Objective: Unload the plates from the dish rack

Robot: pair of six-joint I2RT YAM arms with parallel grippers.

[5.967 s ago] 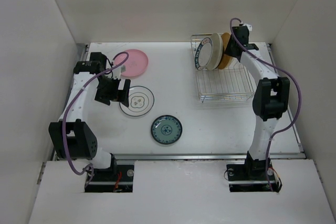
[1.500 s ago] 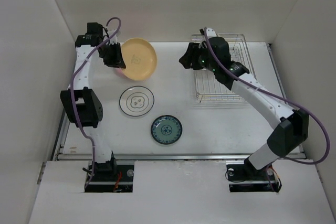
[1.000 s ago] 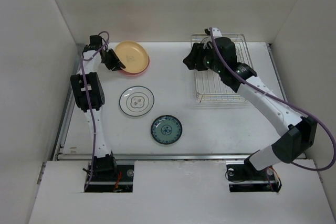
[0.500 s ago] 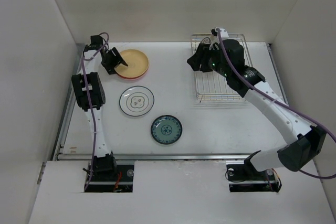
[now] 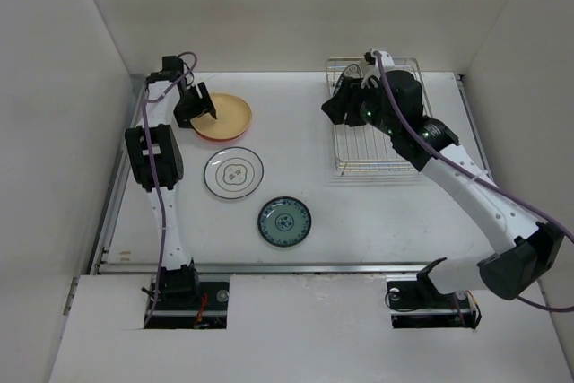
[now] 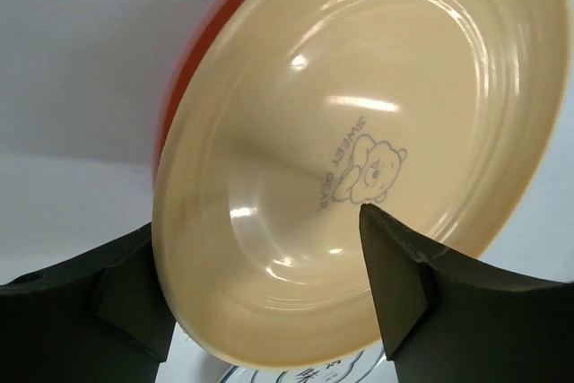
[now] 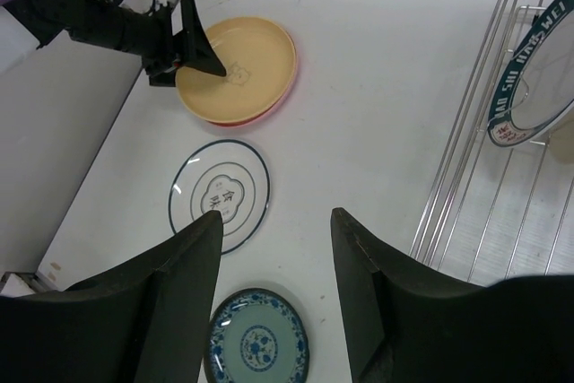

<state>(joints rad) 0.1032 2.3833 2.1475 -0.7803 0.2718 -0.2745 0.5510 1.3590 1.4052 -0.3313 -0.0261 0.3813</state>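
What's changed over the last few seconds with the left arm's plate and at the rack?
The left gripper lowered the yellow plate onto the pink plate and opened, its fingers now astride the rim. The right gripper, open and empty, moved from the racked plates to the rack's left edge. Unchanged: ringed plate and blue plate on the table, teal-rimmed plate in the rack.

Set out on the white tabletop (image 5: 359, 213): two-plate stack (image 5: 224, 117) far left, dark-ringed white plate (image 5: 233, 173) and teal-blue patterned plate (image 5: 285, 221) nearer, wire dish rack (image 5: 359, 145) far right.
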